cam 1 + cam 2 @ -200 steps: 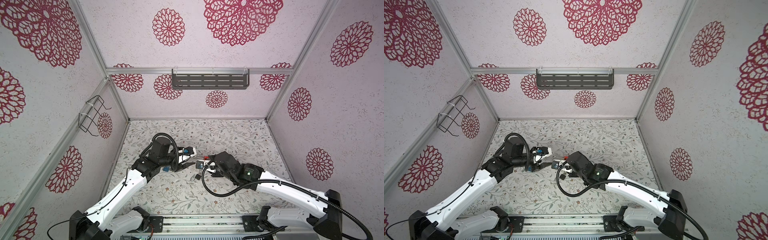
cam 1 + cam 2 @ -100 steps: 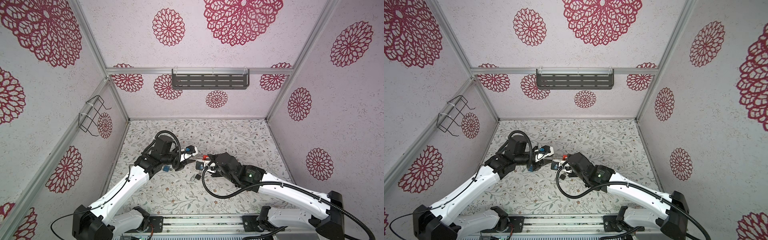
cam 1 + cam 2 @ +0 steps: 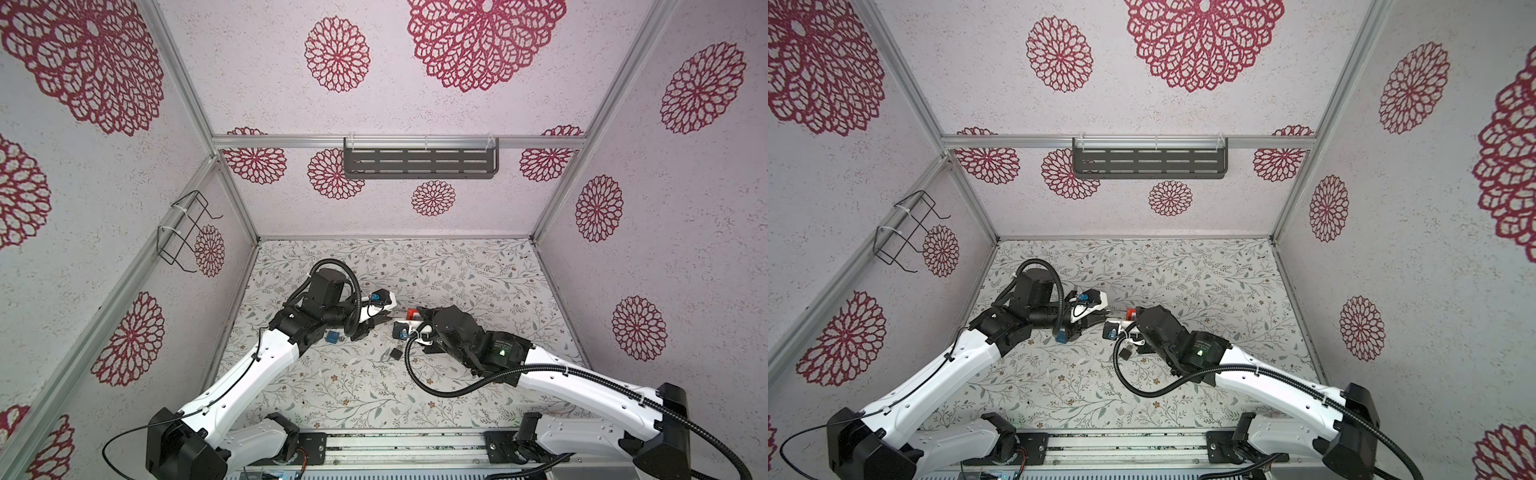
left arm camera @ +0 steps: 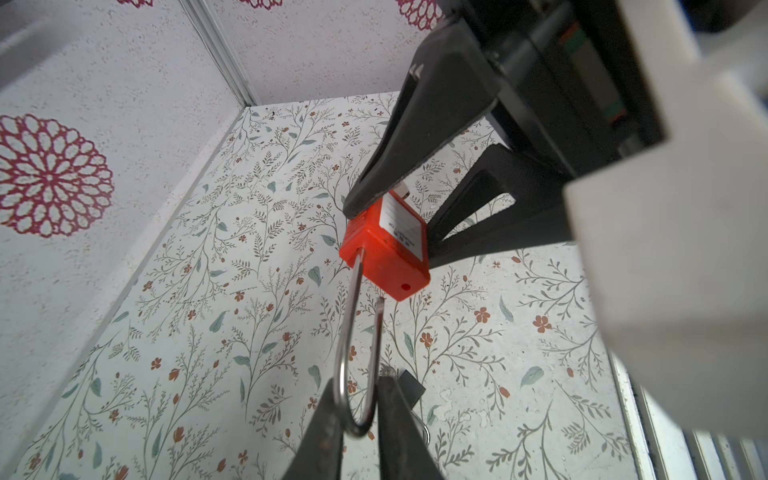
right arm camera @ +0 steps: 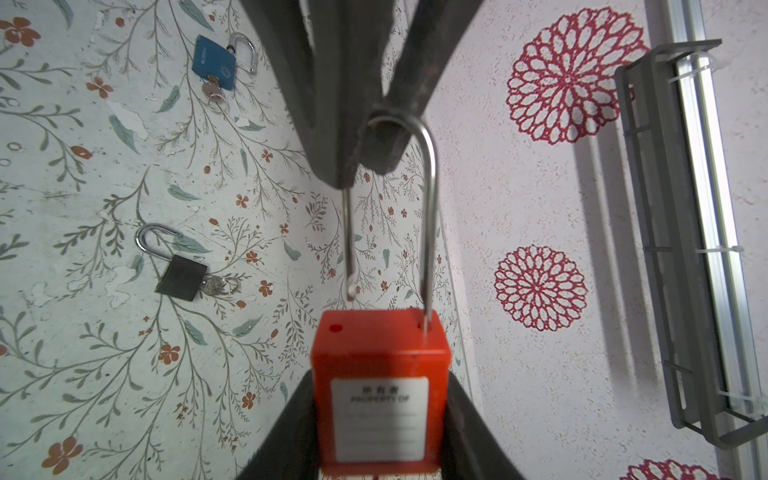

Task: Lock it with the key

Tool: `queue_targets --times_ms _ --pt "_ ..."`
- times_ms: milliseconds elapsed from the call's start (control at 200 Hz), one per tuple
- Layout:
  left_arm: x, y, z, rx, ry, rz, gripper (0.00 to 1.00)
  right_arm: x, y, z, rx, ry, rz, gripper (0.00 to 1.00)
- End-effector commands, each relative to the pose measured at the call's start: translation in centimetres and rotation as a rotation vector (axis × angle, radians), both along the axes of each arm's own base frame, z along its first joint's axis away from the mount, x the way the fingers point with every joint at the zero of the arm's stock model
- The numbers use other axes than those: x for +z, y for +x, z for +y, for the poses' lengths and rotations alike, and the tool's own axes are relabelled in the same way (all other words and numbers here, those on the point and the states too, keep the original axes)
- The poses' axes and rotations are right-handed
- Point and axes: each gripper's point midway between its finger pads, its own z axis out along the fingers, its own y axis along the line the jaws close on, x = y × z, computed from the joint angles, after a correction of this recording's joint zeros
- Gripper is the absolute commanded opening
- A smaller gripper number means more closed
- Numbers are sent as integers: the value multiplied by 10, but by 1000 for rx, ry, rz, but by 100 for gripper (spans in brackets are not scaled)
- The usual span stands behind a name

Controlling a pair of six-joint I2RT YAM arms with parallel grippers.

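We held the red padlock (image 5: 380, 386) up off the table (image 5: 62, 187). Its body was clamped between the fingers of the right claw (image 5: 380, 415), and the left claw (image 5: 365, 141) was pinched on the bend of the open shackle (image 5: 430, 199). The shackle's free end hung just off its hole. We judged it best to keep the body still, twist the shackle until end and hole lined up, then press straight along its legs. We could see a key in the far end of this lock. A second earlier the left claw had stood wider and apart from the lock; since then it had closed in. The blue padlock (image 5: 214, 62) and grey padlock (image 5: 180, 272) lay on the table.
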Motion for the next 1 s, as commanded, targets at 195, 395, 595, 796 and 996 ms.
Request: queue_targets --times_ms 195,395,595,796,996 --pt "14 1 -6 -24 -37 0 20 19 0 1 -5 50 -52 25" --pt "18 1 -9 -34 -56 14 24 20 0 1 -1 55 -58 24" --pt "12 0 -9 -39 -34 27 21 20 0 0 -4 53 -62 24" --pt "15 1 -10 -45 -41 29 13 19 0 0 -7 53 -66 24" --pt "12 1 -10 -47 -34 44 16 25 4 -1 -21 61 -94 24"
